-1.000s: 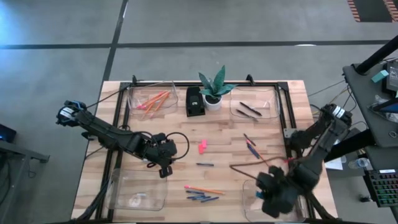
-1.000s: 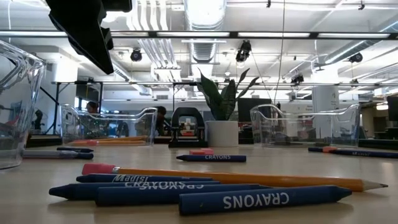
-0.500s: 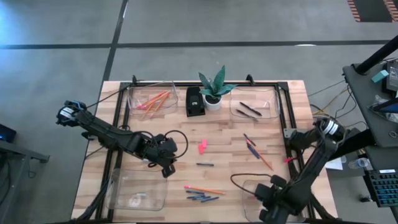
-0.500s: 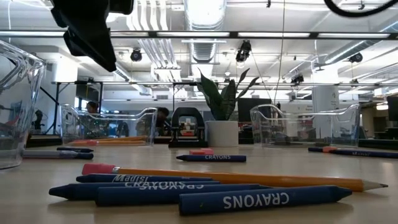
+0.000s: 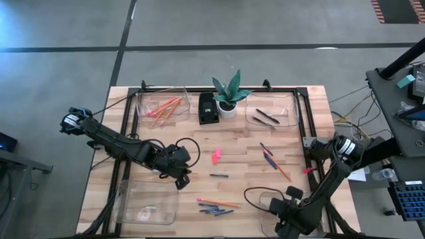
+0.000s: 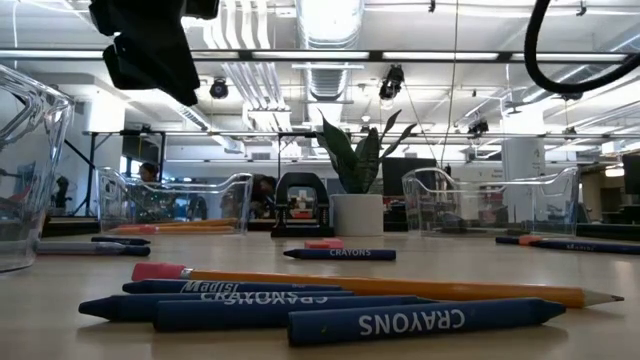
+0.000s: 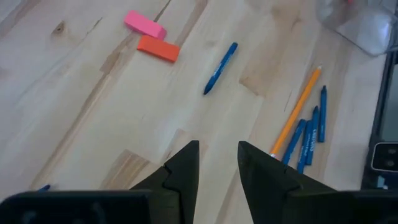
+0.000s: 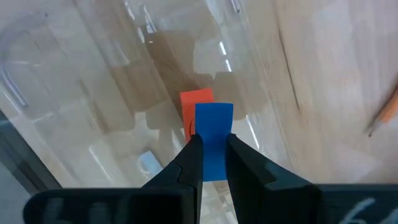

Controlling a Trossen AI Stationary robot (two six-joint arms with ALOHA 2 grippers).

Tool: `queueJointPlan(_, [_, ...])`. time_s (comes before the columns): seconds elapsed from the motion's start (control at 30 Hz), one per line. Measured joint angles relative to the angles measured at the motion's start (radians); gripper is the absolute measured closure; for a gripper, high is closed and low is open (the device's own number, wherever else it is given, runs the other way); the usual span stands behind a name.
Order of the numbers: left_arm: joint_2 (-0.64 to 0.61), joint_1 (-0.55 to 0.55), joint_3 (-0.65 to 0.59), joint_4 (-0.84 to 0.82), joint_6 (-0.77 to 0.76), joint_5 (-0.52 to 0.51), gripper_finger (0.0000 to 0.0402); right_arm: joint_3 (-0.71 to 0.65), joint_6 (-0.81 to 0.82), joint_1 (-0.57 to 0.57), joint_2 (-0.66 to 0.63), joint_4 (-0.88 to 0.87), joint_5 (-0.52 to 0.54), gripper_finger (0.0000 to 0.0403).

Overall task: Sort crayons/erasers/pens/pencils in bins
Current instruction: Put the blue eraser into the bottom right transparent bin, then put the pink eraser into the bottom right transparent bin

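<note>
High view hides right hand (image 5: 287,224) – blue eraser (image 8: 214,138) clamped.

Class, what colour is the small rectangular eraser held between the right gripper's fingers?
Blue eraser, clearest in the right wrist view.

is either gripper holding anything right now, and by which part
The right gripper pinches a blue rectangular eraser by its lower end, over a clear plastic bin containing an orange eraser. The left gripper holds nothing.
</note>
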Motion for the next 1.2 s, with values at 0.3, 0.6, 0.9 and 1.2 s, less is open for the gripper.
queueJointPlan(0.3, [0.0,0.0,0.0,0.008,-0.012,-0.001,0.0305,0.0,-0.002,0.0,0.002,-0.003,0.011,0.0336])
queueJointPlan(0.6, [0.0,0.0,0.0,0.005,-0.012,-0.015,0.0305,0.004,-0.006,0.0,-0.029,-0.018,0.01,0.0266])
queueJointPlan(0.9, [0.0,0.0,0.0,0.004,-0.008,-0.015,0.0305,0.053,-0.069,-0.016,-0.143,-0.064,0.122,0.0241])
queueJointPlan(1.2, [0.002,0.0,0.0,0.006,0.024,-0.018,0.0305,0.06,-0.256,-0.175,-0.263,-0.062,0.559,0.0241])
